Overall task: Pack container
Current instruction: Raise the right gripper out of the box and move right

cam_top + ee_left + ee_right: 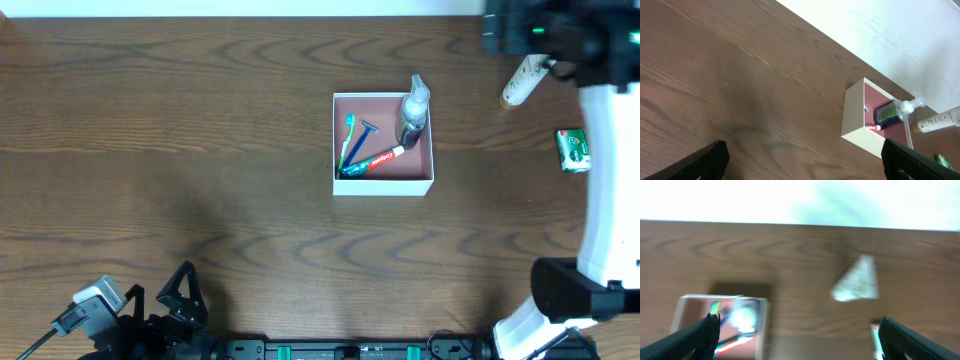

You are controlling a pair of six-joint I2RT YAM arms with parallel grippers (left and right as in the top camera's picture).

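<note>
The container (383,185) sits on the desk (200,150). It holds a toothbrush (349,140), a razor (366,132), a toothpaste tube (385,158) and a pump bottle (413,110). To the container's right lies a cream tube (522,80), with a green soap box (572,150) beyond it. The right tool (799,320) is near the cream tube, fingers spread and gripping nothing. The left tool (802,145), well apart from the container, is also spread wide and empty.

By the right edge of the table (200,150), the right arm (600,180) is a white tube with black joints and a small green light (538,33). By its near edge, the left arm (165,310) is black, with a pale grey block (97,298) and a black cable (40,340).
</note>
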